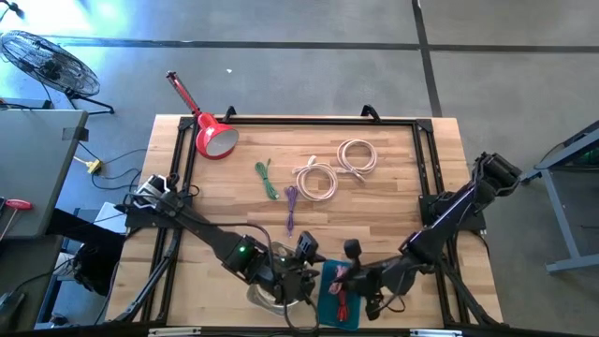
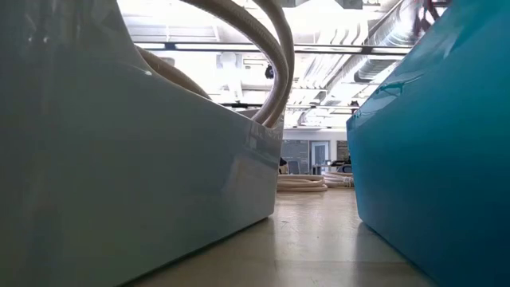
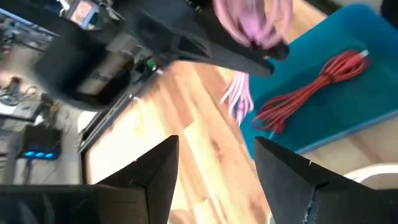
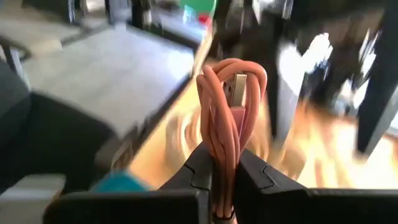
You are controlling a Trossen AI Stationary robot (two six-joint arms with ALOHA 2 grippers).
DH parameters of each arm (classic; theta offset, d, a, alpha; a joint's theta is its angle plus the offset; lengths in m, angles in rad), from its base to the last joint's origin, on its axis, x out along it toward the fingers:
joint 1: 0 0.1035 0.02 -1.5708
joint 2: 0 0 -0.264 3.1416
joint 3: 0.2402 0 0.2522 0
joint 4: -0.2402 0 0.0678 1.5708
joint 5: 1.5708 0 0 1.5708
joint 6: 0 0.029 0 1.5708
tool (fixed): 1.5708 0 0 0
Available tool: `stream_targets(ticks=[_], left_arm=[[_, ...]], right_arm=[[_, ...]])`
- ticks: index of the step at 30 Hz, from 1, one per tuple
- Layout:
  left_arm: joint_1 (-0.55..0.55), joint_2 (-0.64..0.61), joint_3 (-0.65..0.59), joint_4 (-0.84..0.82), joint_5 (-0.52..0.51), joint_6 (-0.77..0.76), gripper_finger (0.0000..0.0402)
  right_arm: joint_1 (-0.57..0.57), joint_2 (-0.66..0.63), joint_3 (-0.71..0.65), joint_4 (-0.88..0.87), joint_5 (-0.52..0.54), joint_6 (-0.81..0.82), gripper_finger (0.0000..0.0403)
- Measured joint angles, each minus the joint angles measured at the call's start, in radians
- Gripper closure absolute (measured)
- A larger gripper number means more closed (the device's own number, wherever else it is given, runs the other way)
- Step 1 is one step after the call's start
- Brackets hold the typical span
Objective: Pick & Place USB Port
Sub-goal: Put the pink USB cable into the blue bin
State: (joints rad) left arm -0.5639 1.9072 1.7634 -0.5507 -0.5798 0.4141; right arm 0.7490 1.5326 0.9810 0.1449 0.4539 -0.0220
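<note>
Right now the right end effector (image 4: 222, 163) is clamped on the pink cable (image 4: 225, 106) just above the teal tray (image 1: 329, 298), bundle hanging lengthwise from its fingers, while the left end effector (image 3: 214, 168) stands open beside it over the white bowl (image 1: 262, 298).

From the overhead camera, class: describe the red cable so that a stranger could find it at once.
Start at the wooden table and go to its near edge, between the two arms. A teal tray sits there beside a white bowl; the red cable lies bundled inside the tray. The other loose cables are cream, green or purple and lie on bare wood or in the bowl, and the pink one is pinched in the right end effector.
</note>
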Motion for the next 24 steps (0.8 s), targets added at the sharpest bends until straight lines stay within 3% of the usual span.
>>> stream_targets(ticks=[5, 12, 17, 24], left_arm=[[-0.008, 0.000, 0.000, -0.012, -0.063, 0.000, 0.0204], [-0.007, 0.000, 0.000, -0.016, -0.068, 0.000, 0.0205], [-0.006, 0.000, 0.000, -0.027, -0.069, 0.000, 0.0205], [-0.006, 0.000, 0.000, -0.029, -0.070, 0.000, 0.0204]], right_arm=[[0.004, 0.000, 0.000, -0.181, -0.103, 0.167, 0.0384], [0.003, 0.000, 0.000, -0.280, -0.227, 0.198, 0.0384], [-0.021, 0.046, -0.014, -0.280, -0.244, 0.205, 0.0384], [-0.090, 0.124, -0.015, -0.177, -0.372, 0.178, 0.0384]])
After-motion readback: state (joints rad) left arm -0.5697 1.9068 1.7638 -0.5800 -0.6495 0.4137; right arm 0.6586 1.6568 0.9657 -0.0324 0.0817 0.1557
